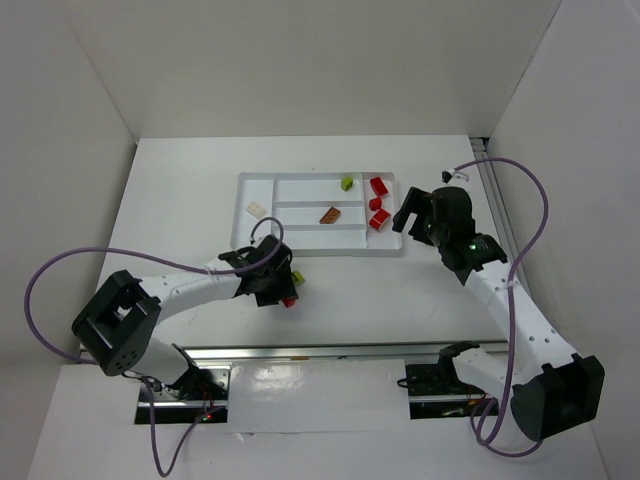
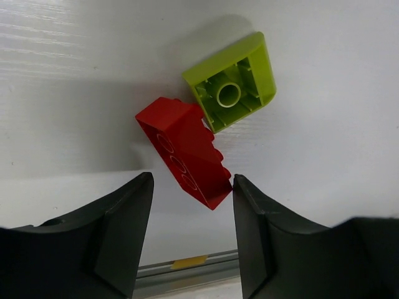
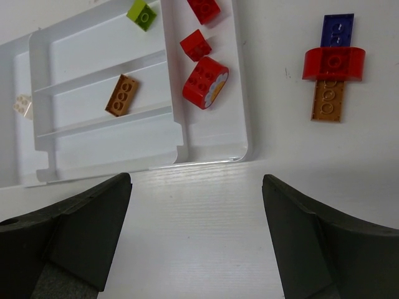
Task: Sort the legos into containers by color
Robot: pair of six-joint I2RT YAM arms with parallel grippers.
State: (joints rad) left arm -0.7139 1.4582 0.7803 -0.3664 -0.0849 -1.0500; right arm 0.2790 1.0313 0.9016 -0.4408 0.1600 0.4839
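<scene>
My left gripper (image 1: 282, 292) (image 2: 192, 187) is open low over the table, in front of the white tray (image 1: 310, 245). A red lego (image 2: 184, 152) (image 1: 288, 301) lies tilted with its near end between the fingertips, its corner at the right finger (image 2: 249, 212). A lime green lego (image 2: 232, 81) (image 1: 297, 277) lies upside down against it. My right gripper (image 1: 410, 215) (image 3: 196, 180) is open and empty by the tray's right end. The tray (image 3: 212, 143) holds three red legos (image 3: 205, 82), one green (image 3: 142, 14), one orange-brown (image 3: 122, 94) and one cream (image 3: 23, 106), in separate compartments.
In the right wrist view, a dark blue lego (image 3: 337, 30), a red arched lego (image 3: 333, 63) and an orange-brown lego (image 3: 328, 99) lie together on the table right of the tray. A metal rail (image 2: 187, 265) runs along the near table edge.
</scene>
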